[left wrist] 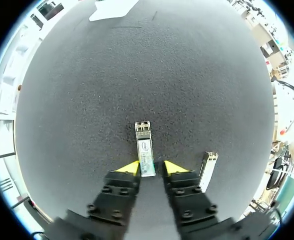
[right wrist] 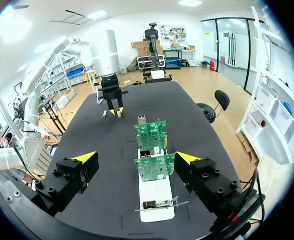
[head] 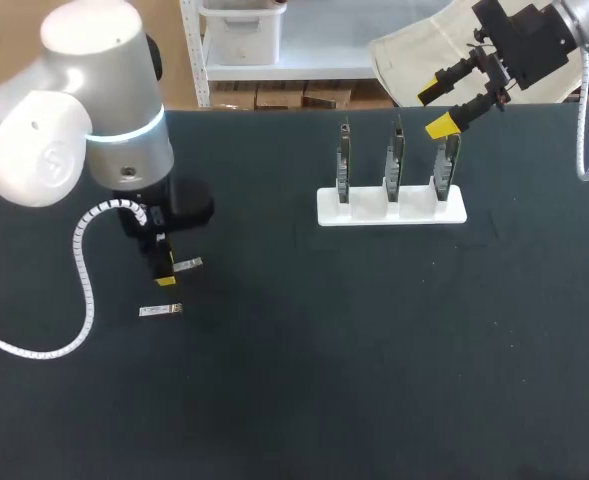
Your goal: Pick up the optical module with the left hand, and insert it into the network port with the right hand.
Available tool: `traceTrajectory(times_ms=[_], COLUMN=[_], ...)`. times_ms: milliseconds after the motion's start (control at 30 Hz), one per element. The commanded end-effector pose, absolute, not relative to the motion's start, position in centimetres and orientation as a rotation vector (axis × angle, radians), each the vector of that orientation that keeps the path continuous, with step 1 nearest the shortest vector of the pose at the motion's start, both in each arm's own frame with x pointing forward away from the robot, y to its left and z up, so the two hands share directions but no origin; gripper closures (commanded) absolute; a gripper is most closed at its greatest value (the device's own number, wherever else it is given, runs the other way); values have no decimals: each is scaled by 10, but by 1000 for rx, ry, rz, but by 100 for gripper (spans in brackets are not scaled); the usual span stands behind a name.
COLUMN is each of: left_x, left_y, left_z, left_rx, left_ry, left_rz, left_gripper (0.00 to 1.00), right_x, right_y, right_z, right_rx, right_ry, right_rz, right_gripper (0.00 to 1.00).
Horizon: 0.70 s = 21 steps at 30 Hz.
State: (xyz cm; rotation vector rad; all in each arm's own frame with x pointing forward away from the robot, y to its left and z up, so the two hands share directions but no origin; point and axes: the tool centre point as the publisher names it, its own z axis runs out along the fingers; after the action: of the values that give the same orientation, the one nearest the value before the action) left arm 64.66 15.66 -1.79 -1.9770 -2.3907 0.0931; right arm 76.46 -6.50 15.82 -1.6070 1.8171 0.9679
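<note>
The optical module (left wrist: 145, 150) is seen lying on the counter (left wrist: 137, 75) off-centre inside the partly open left claw (left wrist: 151, 169), so it could be skewed at closing and the spare module (left wrist: 208, 170) just beside it knocked.

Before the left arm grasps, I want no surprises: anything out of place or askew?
Nothing looks damaged. Only oddity: a second module lies beside the left gripper, angled slightly off the optical module between its open fingers. The boards stand upright.

optical module (left wrist: 145, 149): silvery, lying flat | second module (left wrist: 207, 170): near it | network cards (head: 396, 160): three, upright in white stand (head: 392, 207)
</note>
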Motion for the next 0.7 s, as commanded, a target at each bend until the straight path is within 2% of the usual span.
traceTrajectory(times_ms=[33,333,700], left_x=[645,643,666], left_y=[157,155,128], left_z=[-18,-12,32], left_rx=[-1977,-1980,-2116], left_ry=[-2393,-2437,-2578], left_rz=[97,106,155], left_gripper=[100,100,100], right_x=[763,763,763], right_y=[-65,-65,-65], right_z=[158,158,158], right_rx=[-1605,-1605,-1605], right_ry=[1817,1817,1817], right_rz=[963,963,963], right_gripper=[0,0,0])
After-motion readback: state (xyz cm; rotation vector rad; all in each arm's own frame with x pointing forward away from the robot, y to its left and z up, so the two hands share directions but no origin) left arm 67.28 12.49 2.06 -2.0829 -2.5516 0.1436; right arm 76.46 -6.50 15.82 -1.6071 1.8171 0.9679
